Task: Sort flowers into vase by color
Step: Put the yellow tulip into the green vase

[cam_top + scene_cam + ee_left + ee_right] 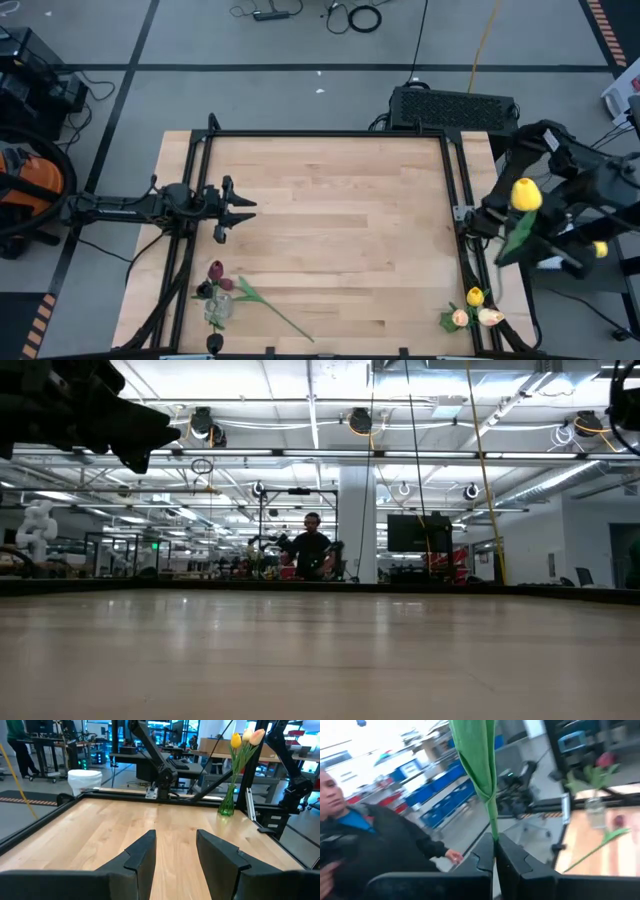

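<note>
**Yellow tulip held at the right edge of the desk; two vases at the near corners**

An artificial yellow tulip [526, 194] with a long thin green stem and a broad green leaf [476, 755] is held by the right tool [500, 222], whose two dark fingers are pressed together on the stem; the right wrist view shows the stem pinched between them [494, 851]. The high view places this tool at the right rim of the pale wooden desk [330, 230], over the black frame rail, with the flower head above the arm.

At the near right corner stands a green glass vase [226, 805] holding yellow and pale peach tulips [475, 312]; the left wrist view shows it upright. At the near left corner a clear glass vase [217, 310] holds dark red tulips [217, 270], and one long green stem with a leaf [272, 310] lies on the wood just beside it, slanting toward the middle.

The left tool [232, 208] sits at the left side of the desk, its fingers [142, 857] apart with nothing between them.

The low view shows the left tool, bare wood and the room behind, where a person in dark clothing [312, 550] stands far off; the right wrist view shows another person in a dark jacket [375, 845] close beyond the right edge. The whole central area of the desk is open between the two arms.
</note>
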Robot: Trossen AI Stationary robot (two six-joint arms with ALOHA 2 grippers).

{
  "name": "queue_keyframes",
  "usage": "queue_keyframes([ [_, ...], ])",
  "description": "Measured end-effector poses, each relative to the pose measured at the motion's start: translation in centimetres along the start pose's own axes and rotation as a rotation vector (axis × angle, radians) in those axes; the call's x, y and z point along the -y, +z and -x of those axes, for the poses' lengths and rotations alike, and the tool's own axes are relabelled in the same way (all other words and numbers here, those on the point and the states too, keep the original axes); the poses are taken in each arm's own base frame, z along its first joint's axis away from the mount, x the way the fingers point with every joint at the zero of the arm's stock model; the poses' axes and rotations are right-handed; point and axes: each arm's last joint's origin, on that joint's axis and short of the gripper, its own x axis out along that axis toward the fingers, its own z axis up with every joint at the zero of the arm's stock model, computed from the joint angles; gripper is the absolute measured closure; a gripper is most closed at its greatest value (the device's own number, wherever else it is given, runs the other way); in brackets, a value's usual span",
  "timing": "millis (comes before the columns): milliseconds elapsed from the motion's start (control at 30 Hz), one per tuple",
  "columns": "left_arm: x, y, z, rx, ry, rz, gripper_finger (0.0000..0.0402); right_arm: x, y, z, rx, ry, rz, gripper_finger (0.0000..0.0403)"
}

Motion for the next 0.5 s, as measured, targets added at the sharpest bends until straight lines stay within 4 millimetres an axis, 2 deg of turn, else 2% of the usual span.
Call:
queue_keyframes([
  [200,0.0,0.0,0.0,0.0,0.0,0.0,0.0253,-0.6,-0.2,1.6,-0.058,0.142,-0.011,0.0403],
  [300,0.0,0.0,0.0,0.0,0.0,0.0,0.0253,-0.8,-0.3,1.9,-0.061,0.161,-0.002,0.0403],
  [500,0.0,0.0,0.0,0.0,0.0,0.0,0.0253,-1.7,-1.2,0.8,-0.062,0.099,0.045,0.0403],
])
